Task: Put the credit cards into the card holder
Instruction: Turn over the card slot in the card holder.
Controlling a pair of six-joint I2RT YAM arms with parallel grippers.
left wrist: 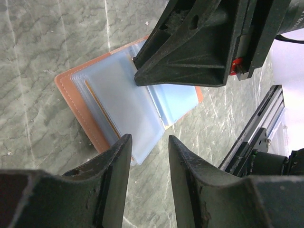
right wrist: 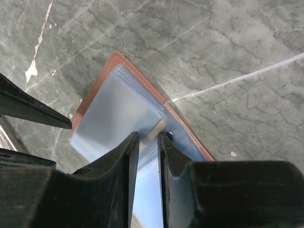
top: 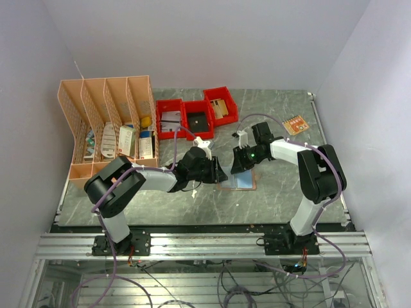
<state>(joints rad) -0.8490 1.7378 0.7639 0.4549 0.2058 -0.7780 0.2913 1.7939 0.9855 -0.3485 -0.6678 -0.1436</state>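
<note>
The tan-brown card holder (top: pixel 239 185) lies open on the table, its clear sleeves facing up; it also shows in the left wrist view (left wrist: pixel 71 92) and the right wrist view (right wrist: pixel 97 90). My right gripper (right wrist: pixel 148 137) is down on the sleeves, jaws nearly closed on a pale tan credit card (right wrist: pixel 155 130) whose end sticks out at the fingertips. A thin tan card edge (left wrist: pixel 102 109) sits in a sleeve. My left gripper (left wrist: pixel 149 142) is open and empty, just above the holder's left edge. An orange-red patterned booklet lies at the back right.
Three red bins (top: pixel 196 115) stand behind the arms. A peach desk organizer (top: pixel 109 125) stands at the back left. The two grippers (top: pixel 230 172) are close together over the holder. The metal table rail (left wrist: pixel 259 137) is near.
</note>
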